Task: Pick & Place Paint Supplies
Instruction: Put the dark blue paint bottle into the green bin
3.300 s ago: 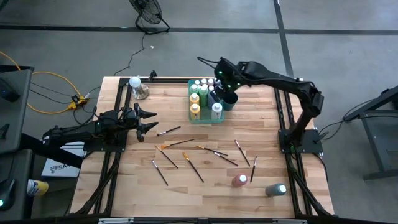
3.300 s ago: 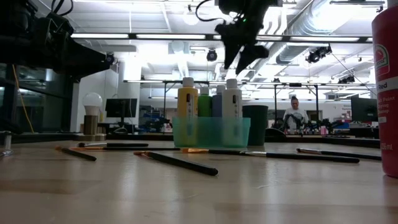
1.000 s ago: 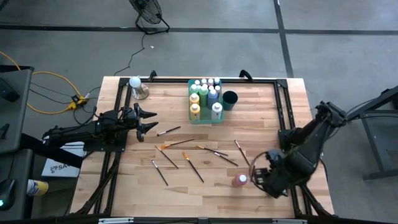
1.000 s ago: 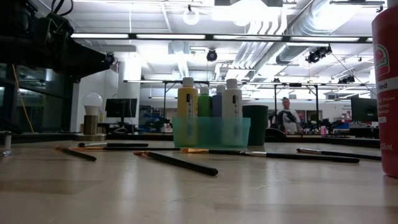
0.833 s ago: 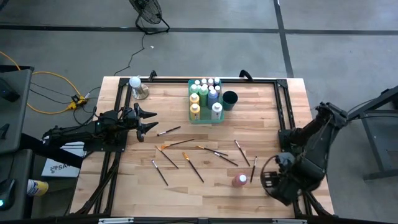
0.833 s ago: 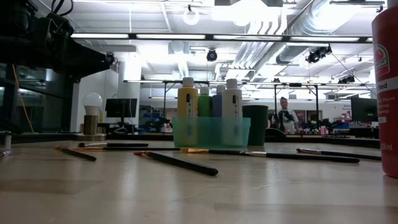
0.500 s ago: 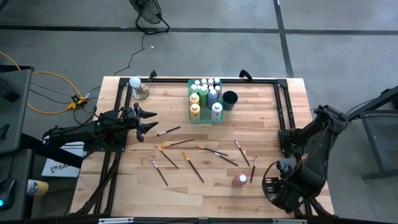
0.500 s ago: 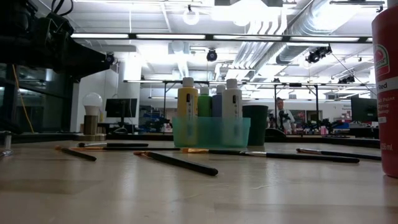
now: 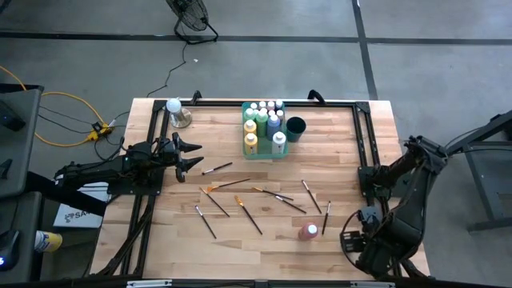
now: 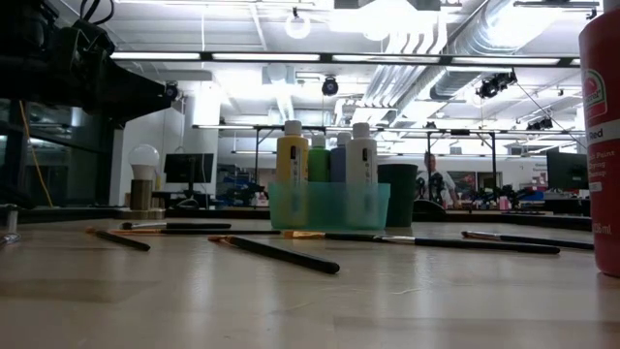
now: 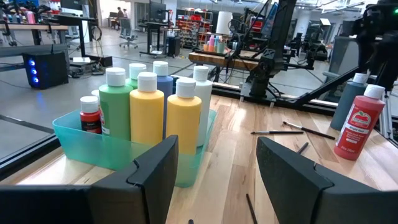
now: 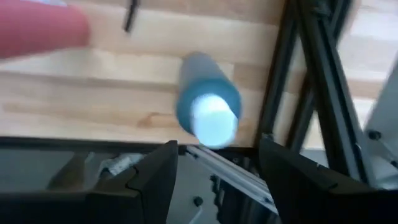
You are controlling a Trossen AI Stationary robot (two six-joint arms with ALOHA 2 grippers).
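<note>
- Two arms, one job at hand: the right claw (image 12: 217, 146) hangs over the table's (image 9: 224, 240) near right corner with its fingers spread wide and nothing in them. The left claw (image 9: 197, 155) waits by the left edge, also wide and empty.
- Biggest worry is that corner. The grey bottle (image 12: 208, 109) stands a little way in from the table's near edge beside the dark frame rail, straight under the right claw. If the claw comes down off-centre, a finger could clip the white cap and knock it over.
- The rail is close too, so a finger could land on metal instead of sliding past the bottle.
- The red bottle (image 9: 309, 232) stands just beside the grey one. Swing the arm low and it probably topples, then rolls into the brushes.
- The tub (image 11: 81, 140) at the far side is already packed with bottles. Dropping another in from too high could tip its neighbours or leave it leaning on the wall.
- Smallest risk: the brushes (image 9: 249, 216) lie scattered flat mid-table, well apart from either claw. They're thin, so I reckon a grab there slips or pins one crooked.
</note>
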